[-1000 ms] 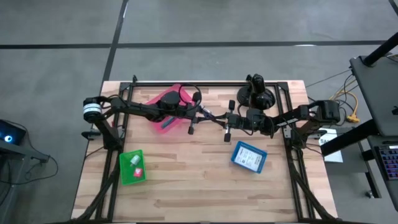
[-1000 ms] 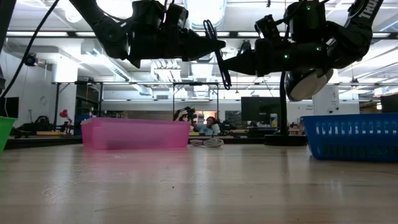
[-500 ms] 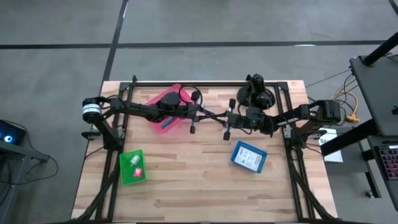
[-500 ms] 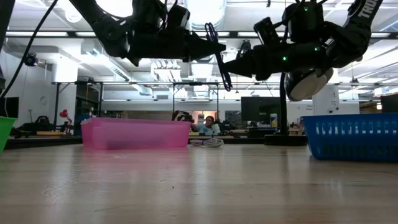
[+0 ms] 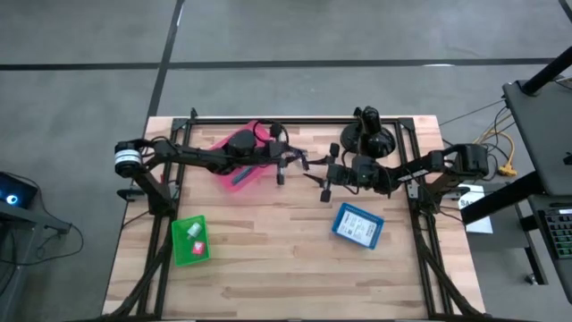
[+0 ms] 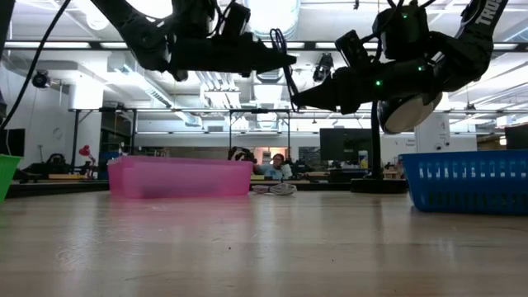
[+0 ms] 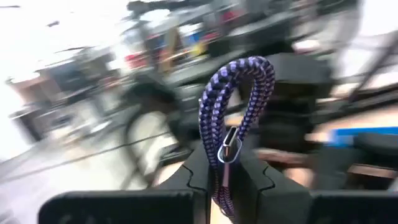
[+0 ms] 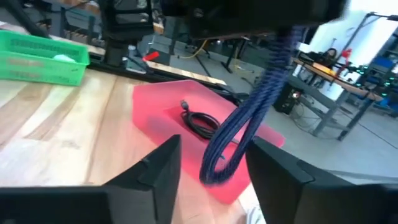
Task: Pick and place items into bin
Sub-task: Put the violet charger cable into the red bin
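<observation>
Starting left of the pink bin (image 5: 239,159): green bin (image 5: 189,240) near table's front-left, holding a small red block (image 5: 199,248) and a pale teal piece (image 5: 193,230). Pink bin itself at table's back, left of centre, with a blue stick (image 5: 241,177) and a black coiled cable (image 8: 198,121) inside. Left gripper (image 5: 284,165) raised in the air just right of the pink bin's right edge, fingers (image 7: 193,171) closed narrow, clamped on a purple braided cable (image 7: 235,109) folded into a loop with a metal plug at the pinch. Cable loop hanging clear of the table, between the two grippers, right of the pink bin. Right gripper (image 5: 323,183) further right of the pink bin, also off the table, facing the left gripper, fingers (image 8: 163,163) spread wide with the purple cable dangling in the gap, not gripped. Black domed camera mount (image 5: 368,136) at table's back, well right of the pink bin, behind the right arm. Blue bin (image 5: 357,224) to the right of the pink bin and nearer the table's front, with a pale flat item inside, kind not discernible. Person visible far behind the pink bin in the low view (image 6: 277,164).
</observation>
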Robot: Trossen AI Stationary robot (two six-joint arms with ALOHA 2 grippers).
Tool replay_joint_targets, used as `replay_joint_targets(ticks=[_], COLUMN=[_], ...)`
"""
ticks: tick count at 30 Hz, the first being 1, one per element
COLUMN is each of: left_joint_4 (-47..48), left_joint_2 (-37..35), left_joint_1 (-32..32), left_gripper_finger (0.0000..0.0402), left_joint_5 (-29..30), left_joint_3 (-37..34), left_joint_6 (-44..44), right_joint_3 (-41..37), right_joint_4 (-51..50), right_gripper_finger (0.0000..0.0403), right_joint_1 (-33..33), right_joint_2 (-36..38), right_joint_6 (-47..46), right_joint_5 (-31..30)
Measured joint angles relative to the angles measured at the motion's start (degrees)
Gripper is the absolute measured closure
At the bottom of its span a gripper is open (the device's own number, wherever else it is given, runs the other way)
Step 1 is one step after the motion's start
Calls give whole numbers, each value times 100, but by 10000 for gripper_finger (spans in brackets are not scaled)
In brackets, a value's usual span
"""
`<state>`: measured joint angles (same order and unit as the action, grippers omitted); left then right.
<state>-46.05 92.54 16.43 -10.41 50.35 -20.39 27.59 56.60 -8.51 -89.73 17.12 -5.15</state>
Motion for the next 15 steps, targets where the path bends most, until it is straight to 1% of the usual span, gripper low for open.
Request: replay_joint_targets(ticks=[4, 9, 11, 15], left_joint_4=[262, 892, 1081, 1572], left_joint_2=[-126, -270, -289, -360], left_joint_1=[12, -24, -31, -31], left_gripper_finger=[387, 388, 388, 388], left_joint_5=[1108, 2420, 2758, 3147], left_joint_3=[0, -2, -6, -1], left_joint_6=[-110, -86, 14, 80], right_joint_3=[-2, -2, -2, -2], right_joint_4=[-74, -91, -88, -90], right_gripper_finger=[217, 205, 205, 204], right_joint_1=[0, -3, -3, 4], right_joint_2=[0, 0, 0, 0], right_joint_6=[-20, 0, -2, 1], right_joint_5=[-38, -132, -138, -127])
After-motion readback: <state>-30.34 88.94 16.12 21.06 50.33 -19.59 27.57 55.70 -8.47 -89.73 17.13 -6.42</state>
